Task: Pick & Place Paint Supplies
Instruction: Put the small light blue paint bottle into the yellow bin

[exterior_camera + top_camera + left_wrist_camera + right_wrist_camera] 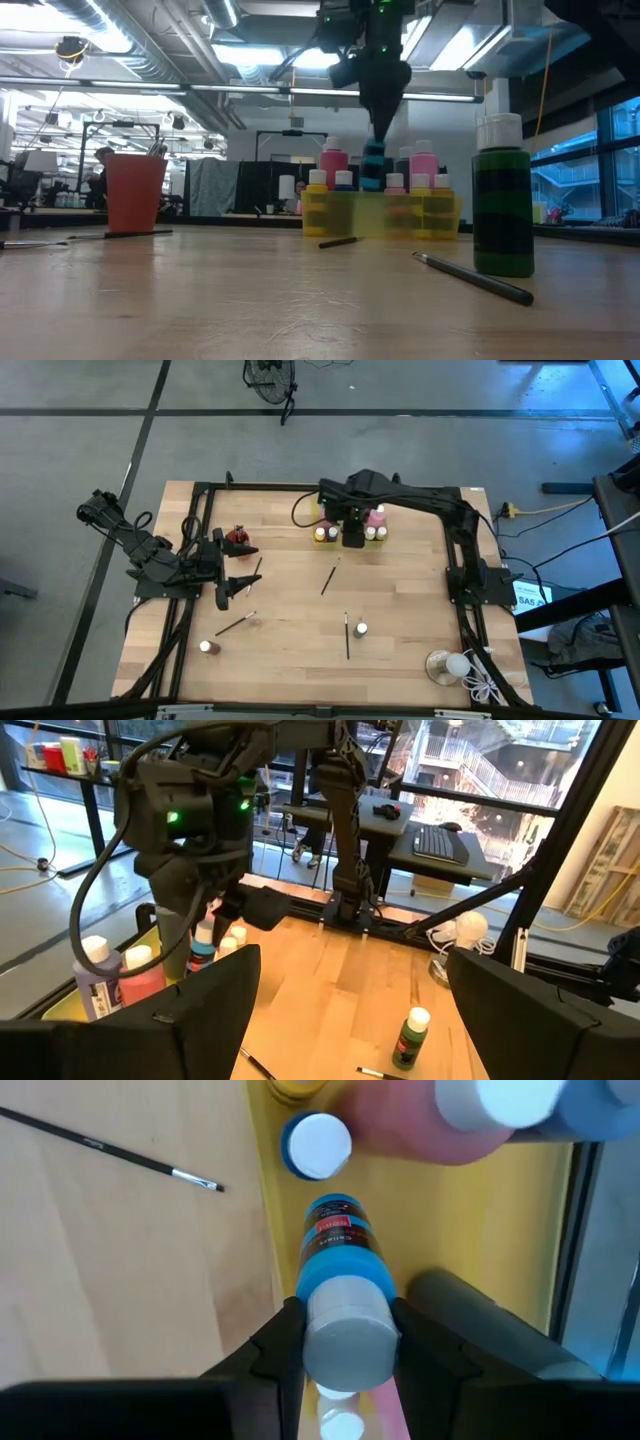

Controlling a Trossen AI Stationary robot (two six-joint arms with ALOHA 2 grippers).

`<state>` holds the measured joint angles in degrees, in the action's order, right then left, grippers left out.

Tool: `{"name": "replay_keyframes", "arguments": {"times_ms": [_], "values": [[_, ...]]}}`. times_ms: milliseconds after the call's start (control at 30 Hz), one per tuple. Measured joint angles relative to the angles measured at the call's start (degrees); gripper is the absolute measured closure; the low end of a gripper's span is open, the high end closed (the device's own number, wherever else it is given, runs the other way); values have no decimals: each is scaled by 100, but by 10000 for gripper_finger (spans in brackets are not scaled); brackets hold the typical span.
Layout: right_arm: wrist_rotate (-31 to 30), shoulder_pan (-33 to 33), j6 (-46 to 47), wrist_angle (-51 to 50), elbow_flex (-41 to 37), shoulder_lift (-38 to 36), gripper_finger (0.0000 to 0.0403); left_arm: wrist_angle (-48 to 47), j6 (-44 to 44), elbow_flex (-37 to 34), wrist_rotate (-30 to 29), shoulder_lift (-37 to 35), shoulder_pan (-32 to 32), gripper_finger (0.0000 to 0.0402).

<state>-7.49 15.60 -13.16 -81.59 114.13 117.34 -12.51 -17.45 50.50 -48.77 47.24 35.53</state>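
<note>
Right pincer [345,1342] clamped on blue bottle's [338,1245] cap | bottle upright, hanging over yellow tray [385,538] at desk's [300,610] far edge; straight descent seats it | left pincer [228,572] spread wide, empty, well apart.

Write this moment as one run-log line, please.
right tool: shut on blue bottle, over yellow tray | left tool: open, waiting

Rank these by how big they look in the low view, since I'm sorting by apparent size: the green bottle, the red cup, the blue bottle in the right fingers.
1. green bottle, though it stands nearest the camera
2. red cup
3. blue bottle, farther back
</note>
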Motion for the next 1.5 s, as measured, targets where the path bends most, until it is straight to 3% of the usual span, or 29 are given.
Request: {"name": "replay_keyframes", "arguments": {"times_ms": [633, 833, 1500], "values": [[20, 732, -274, 290, 1, 101, 286, -16, -5, 0, 0, 0, 0, 84], [305, 1051, -295, 555, 1, 110, 286, -17, 13, 0, -20, 0, 0, 84], [322, 1290, -1008, 1035, 4, 775, 282, -17, -137, 0, -117, 0, 0, 84]]}}
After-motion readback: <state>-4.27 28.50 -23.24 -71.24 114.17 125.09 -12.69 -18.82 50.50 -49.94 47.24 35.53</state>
